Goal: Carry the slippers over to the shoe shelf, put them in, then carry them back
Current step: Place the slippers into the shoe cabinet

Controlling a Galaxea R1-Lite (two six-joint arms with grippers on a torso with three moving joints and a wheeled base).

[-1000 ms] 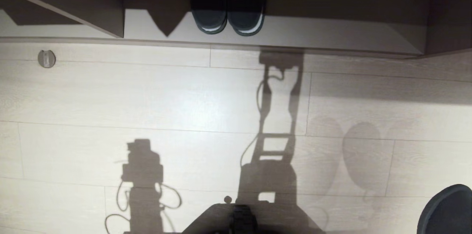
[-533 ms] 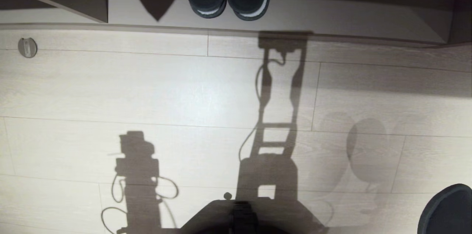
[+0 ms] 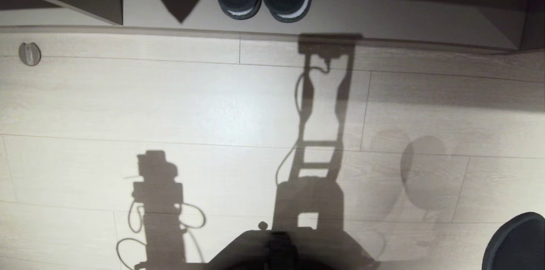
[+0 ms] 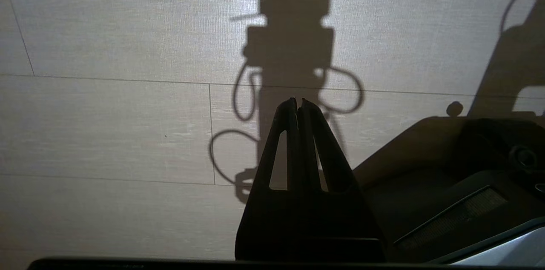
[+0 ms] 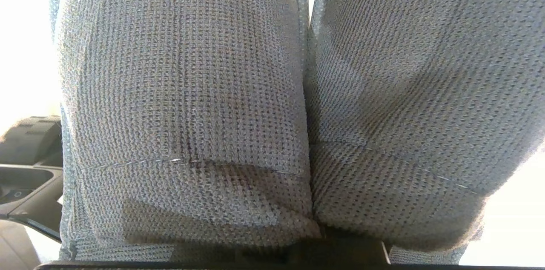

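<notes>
The slippers [image 5: 272,104] are seen in the right wrist view as two panels of blue-grey knitted fabric hanging side by side and touching along their inner edges, filling almost the whole of that picture. A stitched seam runs across each. Their lower ends meet at the right claw, whose fingers are hidden behind the fabric; the claw is closed tight, and the pair appears to be held in it. In the head view a rounded dark shape [image 3: 517,240] is seen at the lower right corner, above the floor and well apart from the shoe shelf; it may be a slipper toe, but that cannot be told for certain.

The shoe shelf [image 3: 383,18] lies along the far edge of the floor, its pale base board lit at the front and its interior dark. An upright divider panel [image 3: 106,1] stands at its left. A dark pair with white-edged soles [image 3: 265,1] is set on the shelf base to the right of the divider, toes towards the floor.

The pale wood-grain floor [image 3: 191,104] stretches from the shelf towards the robot, crossed by the shadows of the robot's trunk and arms. A small round metal fitting [image 3: 29,53] is set in the floor just in front of the shelf's left end.

The left claw [image 4: 298,106] is seen in the left wrist view, hanging over bare floor with its two dark fingers pressed together and nothing between them.
</notes>
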